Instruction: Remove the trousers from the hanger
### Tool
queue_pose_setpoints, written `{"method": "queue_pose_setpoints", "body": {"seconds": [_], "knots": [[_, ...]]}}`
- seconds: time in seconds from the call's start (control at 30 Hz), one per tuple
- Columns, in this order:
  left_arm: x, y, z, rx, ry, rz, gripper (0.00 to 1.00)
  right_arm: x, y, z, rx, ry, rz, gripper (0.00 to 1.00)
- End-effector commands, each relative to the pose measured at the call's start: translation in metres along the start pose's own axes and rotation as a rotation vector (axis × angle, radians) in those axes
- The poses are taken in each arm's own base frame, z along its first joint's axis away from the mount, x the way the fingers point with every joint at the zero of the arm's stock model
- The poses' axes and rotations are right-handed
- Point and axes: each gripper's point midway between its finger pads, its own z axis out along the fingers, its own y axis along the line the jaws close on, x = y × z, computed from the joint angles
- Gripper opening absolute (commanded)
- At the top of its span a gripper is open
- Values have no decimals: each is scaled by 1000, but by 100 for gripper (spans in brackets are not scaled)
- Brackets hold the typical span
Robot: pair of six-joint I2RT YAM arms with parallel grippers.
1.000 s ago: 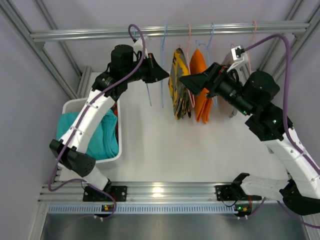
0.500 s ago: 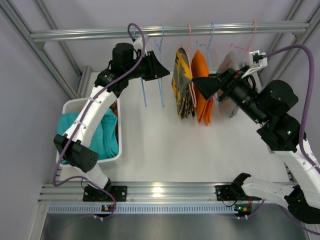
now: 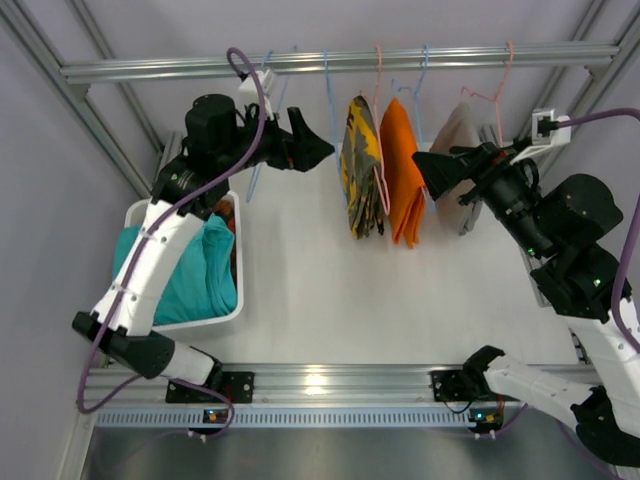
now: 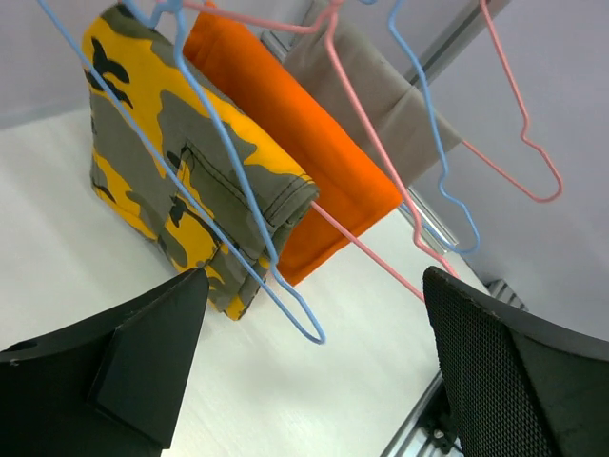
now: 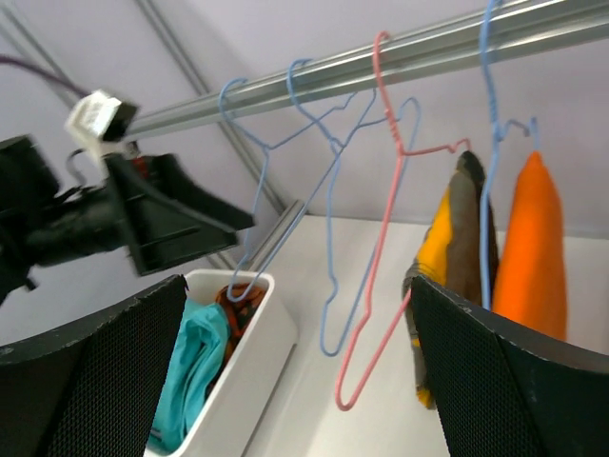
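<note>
Left gripper (image 3: 318,150): fingers (image 4: 124,367) spread wide, nothing pinched. It is raised to just under the rail (image 3: 330,62) and points toward the other arm.
Gap between its fingers: in the left wrist view the lower corner of a blue hanger (image 4: 309,335) shows here (contact with either finger cannot be told).
Just ahead of it: the camouflage trousers (image 3: 362,170), yellow and grey, folded over a hanger and hanging from the rail. They are close to the fingertip, with a narrow gap.
Beyond those: the orange trousers (image 3: 400,175), hanging right beside the camouflage pair.
Behind it: a tilted blue hanger (image 3: 256,172), bare, hooked on the rail.
Below and behind it: a white bin (image 3: 140,208) under the left arm. It holds the teal trousers (image 3: 195,280) and a red-orange patterned cloth (image 3: 228,212) at the wall nearer the gripper.
Right gripper (image 3: 432,172): fingers (image 5: 514,381) likewise spread, nothing between them. It sits a little higher and faces the left gripper.
Just ahead of it: the orange trousers, very near the fingertip (touching or not cannot be told).
Behind it: a beige garment (image 3: 458,125) on the rail, partly hidden by the gripper.
Farther ahead, right wrist view: a pink hanger (image 5: 341,402) holding the camouflage trousers, then bare blue ones, then the left gripper and the bin.
Below both: the white table (image 3: 330,300).
</note>
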Motion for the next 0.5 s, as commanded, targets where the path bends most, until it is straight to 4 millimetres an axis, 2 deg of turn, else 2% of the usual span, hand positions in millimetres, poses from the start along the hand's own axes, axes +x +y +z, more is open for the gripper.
{"method": "queue_pose_setpoints", "body": {"seconds": [0.0,0.07,0.2,0.27,0.3,0.33,0.37,0.4,0.47], "knots": [[-23,-22,-44,12,-108,158,99,-21,-16,-16,60,-70,-38,99],[-35,-24,-69,-36,-176,203,99,-31,-24,-28,87,-105,-57,99],[-36,-25,-94,-75,-187,282,99,-37,-35,-45,126,-138,-96,100],[-39,-7,-106,-185,-196,318,99,-37,-43,-53,158,-149,-129,99],[-40,-4,-120,-215,-213,340,99,-38,-49,-61,186,-163,-141,99],[-38,0,-129,-235,-209,402,99,-38,-54,-65,206,-167,-162,99],[-27,6,-131,-248,-183,426,99,-36,-57,-69,219,-162,-178,99],[-26,3,-148,-255,-204,476,99,-34,-63,-76,240,-166,-192,100],[-19,20,-161,-326,-182,554,99,-32,-71,-83,272,-164,-232,99]]}}
